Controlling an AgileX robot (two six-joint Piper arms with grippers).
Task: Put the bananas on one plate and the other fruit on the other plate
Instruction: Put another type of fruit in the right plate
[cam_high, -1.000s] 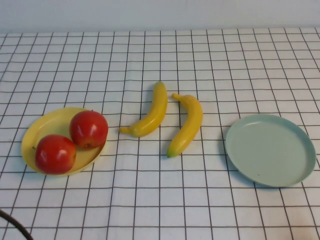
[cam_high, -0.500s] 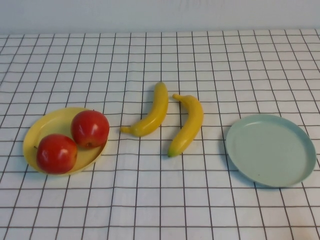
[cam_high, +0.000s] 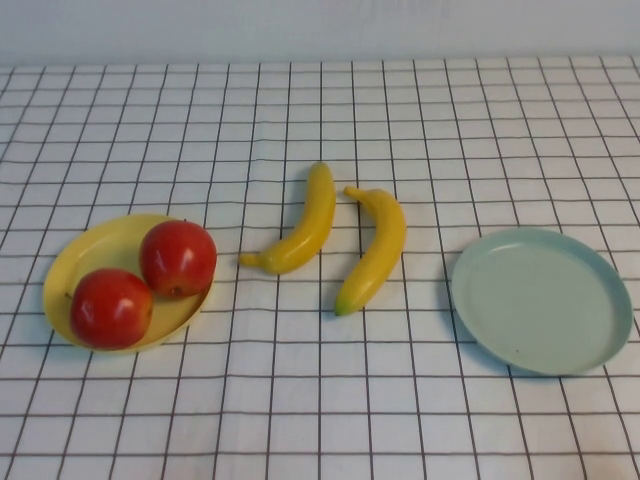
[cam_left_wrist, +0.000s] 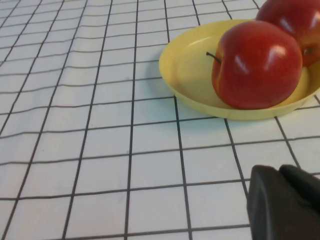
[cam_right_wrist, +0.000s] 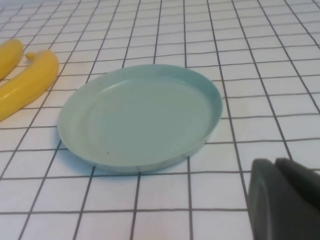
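Gone from the high view's near-left corner is the dark cable. Both apples (cam_high: 145, 283) sit on the yellow plate (cam_high: 90, 250); bananas (cam_high: 340, 235) lie mid-desk (cam_high: 320, 420), blue-green plate (cam_high: 540, 300) bare. Left gripper (cam_left_wrist: 285, 205) and right gripper (cam_right_wrist: 282, 200) hang back; both jaws are shut.

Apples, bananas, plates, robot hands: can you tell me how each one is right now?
apples: both sit in the yellow plate, touching each other.
yellow plate: holds the two apples.
bananas: both lie on the cloth between the plates, side by side, not on a plate yet.
blue-green plate: nothing in it.
left gripper: near the yellow plate, holding nothing seen.
right gripper: near the blue-green plate, holding nothing seen.
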